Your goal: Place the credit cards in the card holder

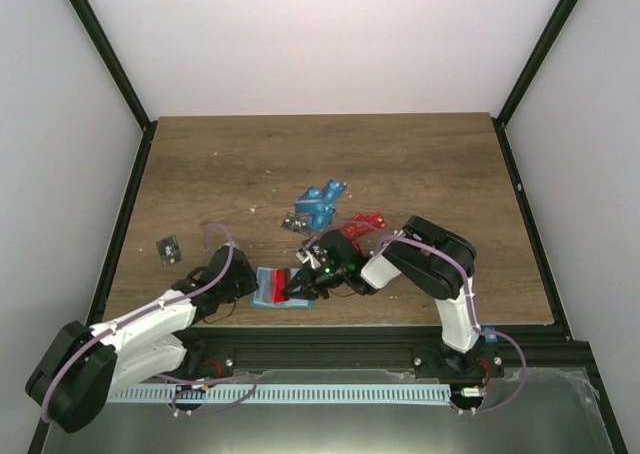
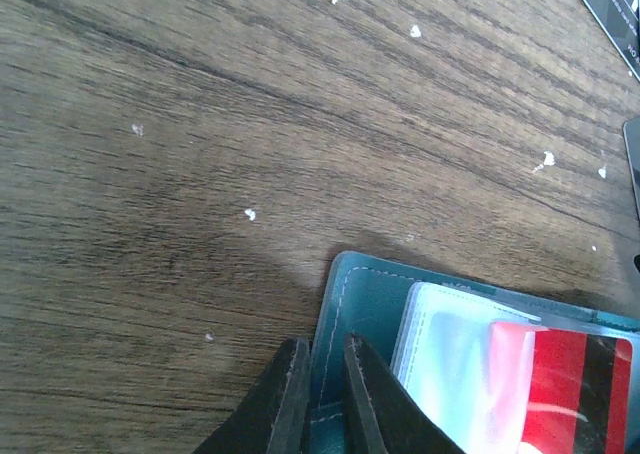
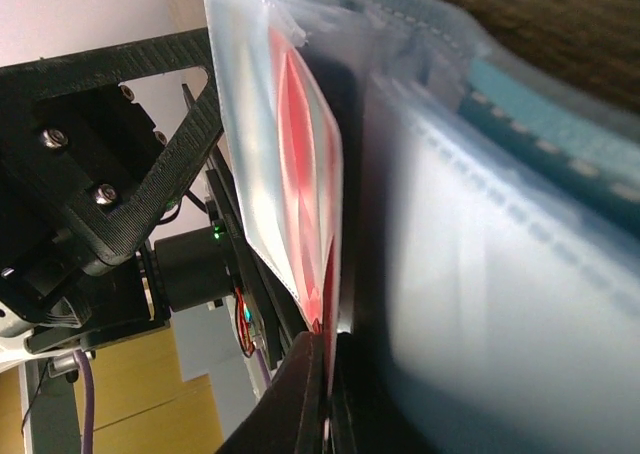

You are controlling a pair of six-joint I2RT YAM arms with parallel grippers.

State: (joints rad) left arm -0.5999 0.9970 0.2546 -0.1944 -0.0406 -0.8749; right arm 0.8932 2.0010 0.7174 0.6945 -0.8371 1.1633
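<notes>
The teal card holder (image 1: 285, 305) lies open near the table's front edge, its clear sleeves (image 2: 450, 344) facing up. My left gripper (image 2: 322, 374) is shut on the holder's left edge (image 2: 365, 299), one finger on each side of the stitched cover. A red credit card (image 3: 305, 164) sits partway inside a clear sleeve, and my right gripper (image 3: 325, 384) is shut on its edge. From above, the right gripper (image 1: 301, 281) meets the holder from the right. More credit cards lie behind: a blue heap (image 1: 320, 202), red ones (image 1: 366, 222) and black ones (image 1: 168, 248).
Another black card (image 1: 296, 222) lies just beyond the right wrist, and a black card's corner (image 2: 612, 2) shows far right in the left wrist view. Black frame posts border the table on both sides. A metal rail (image 1: 330, 346) runs along the near edge.
</notes>
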